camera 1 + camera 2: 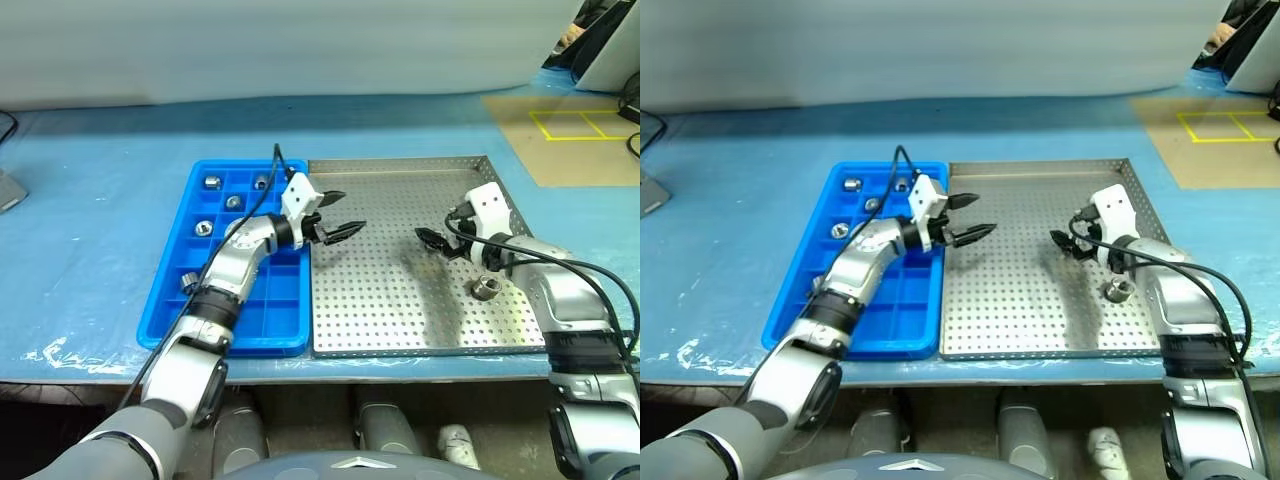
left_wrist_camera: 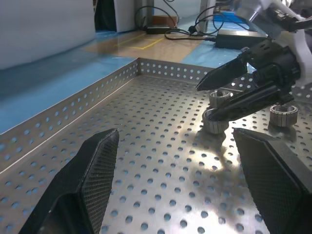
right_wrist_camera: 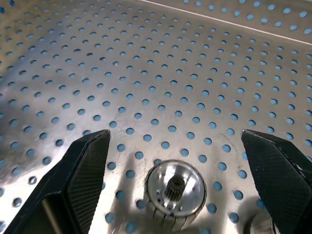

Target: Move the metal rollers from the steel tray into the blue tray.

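Looking down over my two arms, I see my left arm bent up from the near edge of the blue tray, with its wrist turned toward the right. My left gripper hangs just past the blue tray's right wall, over the left part of the steel tray. Its two black fingers are spread apart and nothing is between them. My right arm comes up along the right side of the steel tray and tips down a little. My right gripper points left over the holes in the tray floor, and its fingers are spread wide too, with nothing in them. In the right wrist view, one of the metal rollers lies on the steel floor between those fingers, not touched. Another roller sits on the steel tray close beside my right wrist. Some rollers are already in the small squares of the blue tray. Both trays rest on the blue tabletop. I cannot read any words or labels.
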{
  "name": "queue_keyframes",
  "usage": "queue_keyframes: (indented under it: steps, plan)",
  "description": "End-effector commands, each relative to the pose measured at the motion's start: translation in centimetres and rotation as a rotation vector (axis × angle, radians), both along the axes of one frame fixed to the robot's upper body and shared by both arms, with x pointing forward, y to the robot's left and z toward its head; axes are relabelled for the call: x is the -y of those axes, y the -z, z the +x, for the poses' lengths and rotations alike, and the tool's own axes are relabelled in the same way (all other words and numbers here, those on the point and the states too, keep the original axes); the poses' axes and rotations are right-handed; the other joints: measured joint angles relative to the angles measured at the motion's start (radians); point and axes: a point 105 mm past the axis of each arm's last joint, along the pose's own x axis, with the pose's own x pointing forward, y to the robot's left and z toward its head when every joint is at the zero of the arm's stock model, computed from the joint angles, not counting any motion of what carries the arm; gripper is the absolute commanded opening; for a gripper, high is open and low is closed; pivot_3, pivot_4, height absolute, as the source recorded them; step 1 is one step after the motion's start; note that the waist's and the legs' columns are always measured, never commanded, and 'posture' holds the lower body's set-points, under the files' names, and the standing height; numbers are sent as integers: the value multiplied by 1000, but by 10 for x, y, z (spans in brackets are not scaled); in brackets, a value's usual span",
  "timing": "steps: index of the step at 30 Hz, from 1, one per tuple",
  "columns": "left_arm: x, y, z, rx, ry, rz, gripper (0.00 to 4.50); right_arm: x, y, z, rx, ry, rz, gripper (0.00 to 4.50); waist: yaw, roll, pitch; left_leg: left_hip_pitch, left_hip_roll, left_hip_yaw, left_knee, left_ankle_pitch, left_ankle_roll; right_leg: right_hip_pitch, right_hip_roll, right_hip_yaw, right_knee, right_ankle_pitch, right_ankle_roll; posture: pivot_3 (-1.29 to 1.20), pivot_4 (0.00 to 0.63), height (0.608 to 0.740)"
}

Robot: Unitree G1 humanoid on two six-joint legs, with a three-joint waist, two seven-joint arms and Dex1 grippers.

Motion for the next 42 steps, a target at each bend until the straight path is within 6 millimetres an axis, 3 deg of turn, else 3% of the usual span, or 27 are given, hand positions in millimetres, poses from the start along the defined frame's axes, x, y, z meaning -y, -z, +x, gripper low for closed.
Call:
queue_keyframes:
  steps: [1, 9, 18, 20, 23, 27, 28, 30, 36, 39, 42]
  plan:
    - [-7, -14, -5, 42, -27, -18, 3958, 10, -1, 9, -7, 42, -14, 4500, 15, 0, 0, 0, 0, 0, 0, 0, 0, 0, 0, 0, 0, 0, 0, -263, 150, 740]
    - [-19, -15, -7, 36, -74, -2, 3958, 10, 16, 7, -93, 20, -19, 4500, 42, 0, 0, 1, 0, 1, -3, 1, -2, 0, 0, 0, 0, 0, 0, -239, 150, 740]
    - [-29, -24, -4, 56, -86, 7, 3958, 22, 18, -29, -155, -21, 5, 4500, 48, 0, 0, 2, 0, 1, -5, 2, -3, 0, 1, 0, -1, 0, 0, -255, 150, 740]
    - [-31, -25, -3, 66, -96, 13, 3985, 20, 21, -32, -158, -29, 11, 4079, 47, 0, 0, 3, 0, 1, -5, 2, -3, 0, 1, 0, -1, 0, 0, -251, 150, 740]
    - [-37, -26, -1, 77, -121, 21, 3985, -2, 17, -29, -132, -115, 47, 3221, 43, 0, 0, 3, 0, 1, -5, 2, -3, 0, 1, 0, -1, 0, 0, -220, 150, 740]
    - [-56, -31, 1, 94, -196, 8, 3985, -33, 2, -12, -52, -217, 82, 1753, 31, 0, 0, 3, 1, 1, -6, 3, -5, -3, 2, 0, 2, 0, 0, -160, 150, 740]
    - [-62, -31, 1, 98, -221, 12, 3985, -39, -1, -7, -32, -233, 84, 1570, 32, 0, 0, 3, 1, 0, -6, 4, -7, -4, 2, 0, 3, 0, 0, -129, 150, 740]
    - [-75, -32, 1, 107, -270, 19, 3985, -51, -8, 2, 7, -280, 93, 1579, 41, 0, 0, 3, 1, 0, -7, 5, -8, -4, 2, 0, 4, 0, 0, -95, 150, 740]
    - [-134, -51, -15, 131, -464, -50, 3985, -118, -61, 18, 166, -526, 268, 1579, 60, -1, 1, 1, 2, 0, -8, 5, -9, -6, 2, -2, 4, 0, 0, 56, 150, 740]
    - [-161, -45, -33, 113, -540, -20, 3985, -163, -72, 4, 148, -757, 315, 1579, 76, -1, 1, 1, 2, -1, -9, 5, -9, -6, 2, -4, 5, -1, -1, 153, 150, 740]
    - [-178, -35, -50, 87, -606, 21, 3985, -197, -66, -22, 76, -1001, 306, 1579, 104, -1, 1, 1, 3, -2, -12, 5, -9, -5, 2, -6, 4, -2, -3, 201, 150, 740]
